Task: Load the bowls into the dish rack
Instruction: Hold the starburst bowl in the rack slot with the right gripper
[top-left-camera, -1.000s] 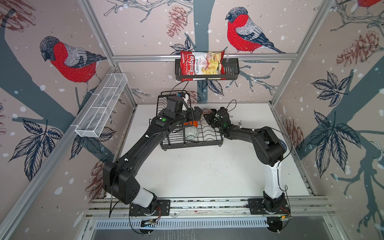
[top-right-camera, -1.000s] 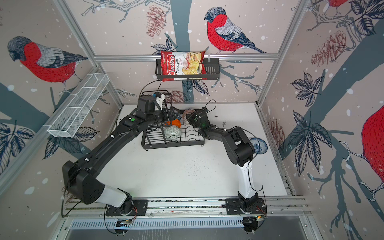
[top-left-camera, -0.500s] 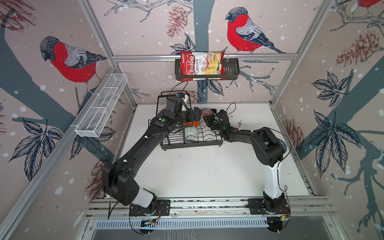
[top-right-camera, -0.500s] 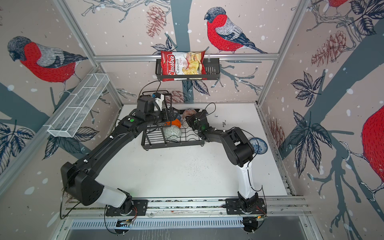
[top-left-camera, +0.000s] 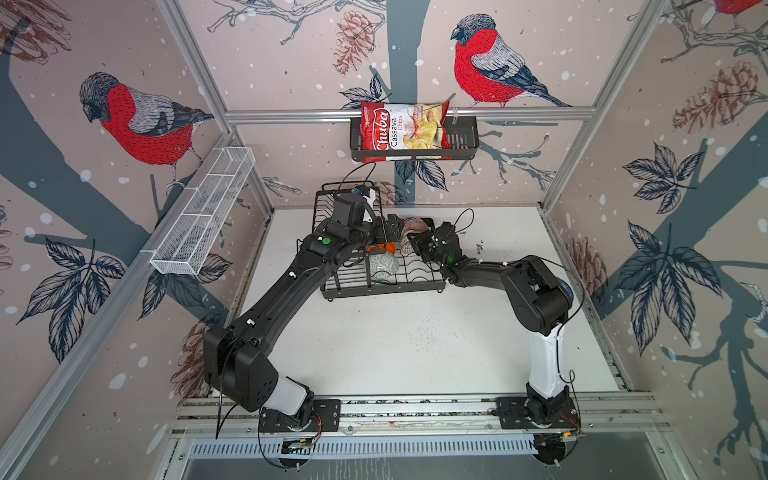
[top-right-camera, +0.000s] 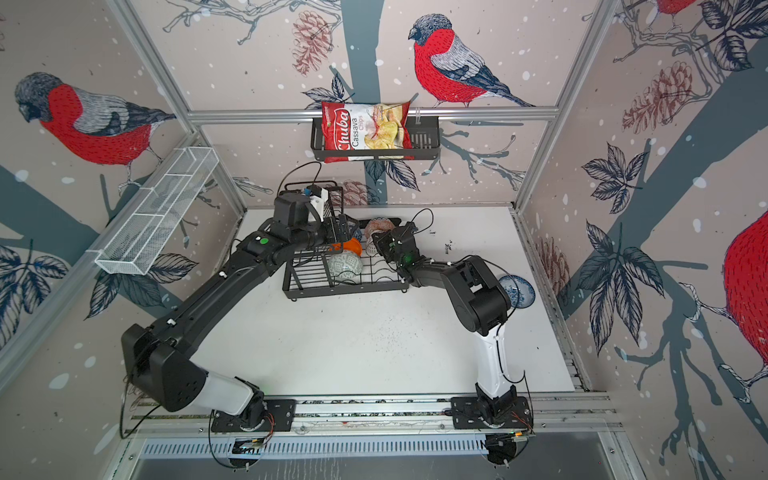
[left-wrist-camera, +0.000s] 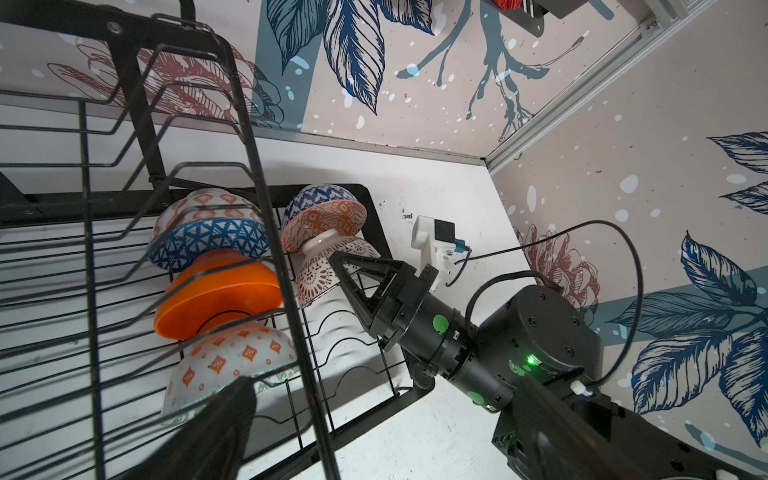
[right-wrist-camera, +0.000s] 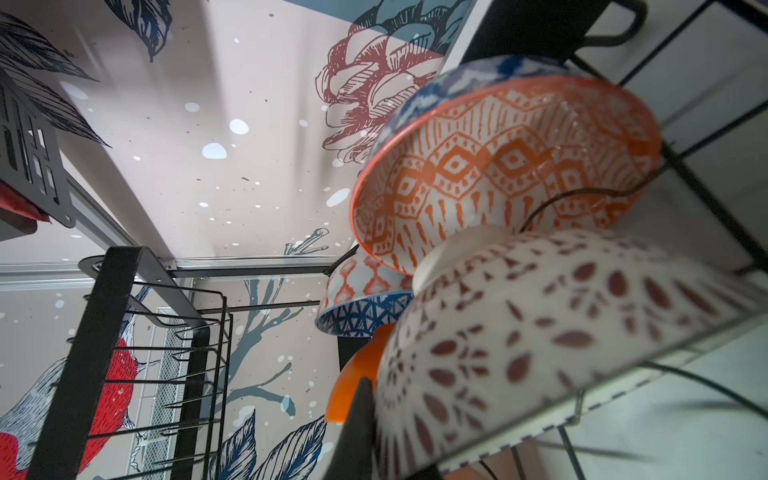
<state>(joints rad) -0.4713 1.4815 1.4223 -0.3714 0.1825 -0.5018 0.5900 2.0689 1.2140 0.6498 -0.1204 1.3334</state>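
The black wire dish rack (top-left-camera: 382, 291) (top-right-camera: 345, 291) (left-wrist-camera: 374, 208) stands at the back of the table with several bowls on edge in its lower slots. One row holds a dark-blue geometric bowl (left-wrist-camera: 208, 247), a plain orange bowl (left-wrist-camera: 216, 295) and an orange-diamond bowl (left-wrist-camera: 232, 357). The other row holds an orange-red patterned bowl (left-wrist-camera: 328, 224) (right-wrist-camera: 498, 166) and a white lattice bowl (left-wrist-camera: 320, 274) (right-wrist-camera: 561, 332). My right gripper (left-wrist-camera: 336, 257) (top-left-camera: 413, 243) is closed on the lattice bowl, holding it. My left gripper (top-left-camera: 384, 230) (top-right-camera: 340, 228) hangs open over the rack, holding nothing.
A white bowl with blue flowers (top-right-camera: 517, 291) lies on the table behind my right arm's elbow. A black shelf basket with a chips bag (top-left-camera: 403, 133) hangs on the back wall. A long white mesh basket (top-left-camera: 203, 216) is on the left wall.
My right wrist has dipped very slightly with the lattice bowl. The left arm and the other bowls have not visibly moved.
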